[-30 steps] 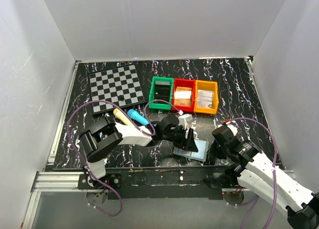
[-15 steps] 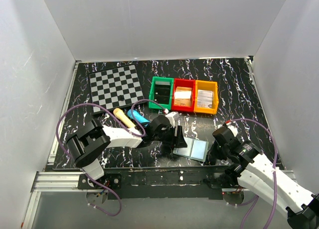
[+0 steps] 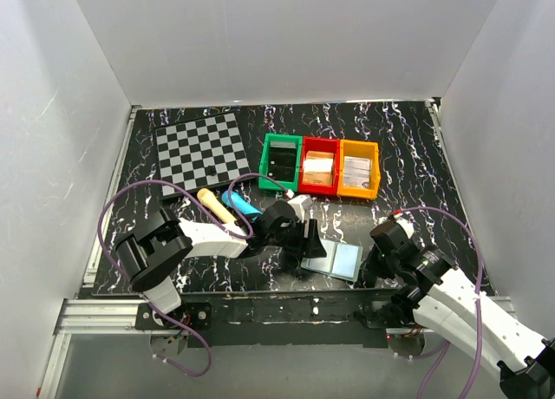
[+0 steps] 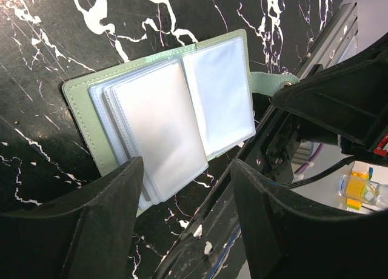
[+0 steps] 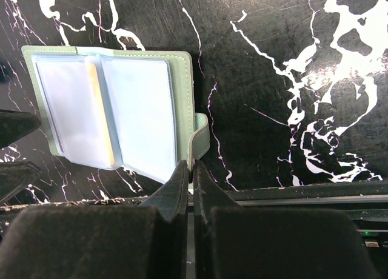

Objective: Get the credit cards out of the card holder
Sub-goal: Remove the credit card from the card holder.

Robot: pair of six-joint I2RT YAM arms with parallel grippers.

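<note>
The grey-green bifold card holder point(image 4: 176, 103) lies open and flat on the black, white-veined table point(image 3: 408, 156), close to the near edge, between the two arms. Its clear plastic sleeves fan out over pale blue-grey panels. The thin pale credit cards point(image 4: 159, 130) appear to sit inside those sleeves, though from here a card is hard to tell from an empty sleeve; in the right wrist view a tan edge shows between two leaves.

The left gripper point(image 4: 185, 164) hangs just above the holder's near-left side, its jaws roughly half open with nothing between them. The right gripper point(image 5: 193, 167) is fully closed, its tips at the holder's small snap tab; whether it presses on the tab or merely touches it I cannot tell.

The holder is probably light and floppy, likely to slide or fold shut if tugged, so it wants pinning at the tab or outer cover. The cards should be stiff, light and slick, snug in glossy sleeves; the best hold is a pinch on an exposed short edge at a sleeve mouth, pulling along the sleeve.

Well behind stand a checkered board point(image 3: 202, 150) and green point(image 3: 280, 162), red point(image 3: 318, 166) and orange point(image 3: 358, 168) bins, with a blue object point(image 3: 240, 203) and a tan handle point(image 3: 213, 205) beside the left arm. None blocks the holder; the crowding comes from the table's front rail and the two grippers themselves
</note>
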